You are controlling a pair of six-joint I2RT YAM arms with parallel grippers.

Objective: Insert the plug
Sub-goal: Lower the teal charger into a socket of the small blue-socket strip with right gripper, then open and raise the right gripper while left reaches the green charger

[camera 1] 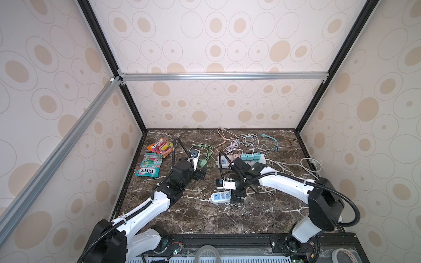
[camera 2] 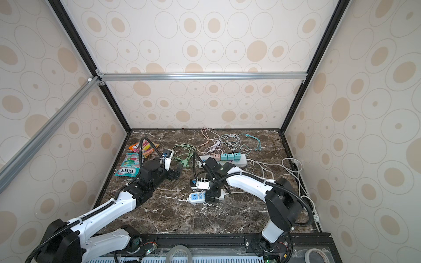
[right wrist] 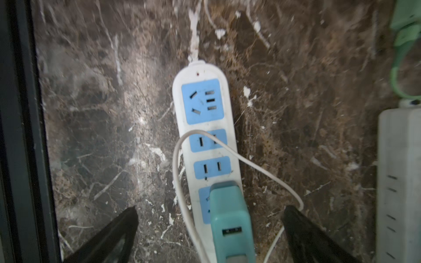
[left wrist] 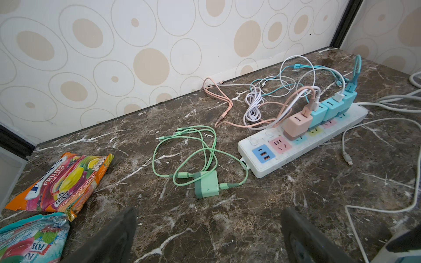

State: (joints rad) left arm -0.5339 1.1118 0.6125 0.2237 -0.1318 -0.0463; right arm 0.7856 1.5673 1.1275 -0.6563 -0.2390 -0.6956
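A teal plug (right wrist: 230, 218) stands seated in the end socket of a small white power strip (right wrist: 202, 109) with blue sockets. My right gripper (right wrist: 211, 210) is open; its fingers stand wide on either side of the plug and touch nothing. In both top views that gripper (camera 1: 238, 197) hangs over the strip (camera 1: 217, 198) and hides the plug. A green plug (left wrist: 207, 186) with its green cable lies loose on the marble. My left gripper (left wrist: 208, 213) is open and empty just short of it, as a top view (camera 1: 201, 172) also shows.
A long white power strip (left wrist: 296, 145) holds a pink plug (left wrist: 296, 125) and three teal ones, with tangled cables behind. Two candy bags (camera 1: 149, 165) lie at the left. White cables (camera 1: 296, 166) trail at the right. A thin white cord (right wrist: 180, 182) loops over the small strip.
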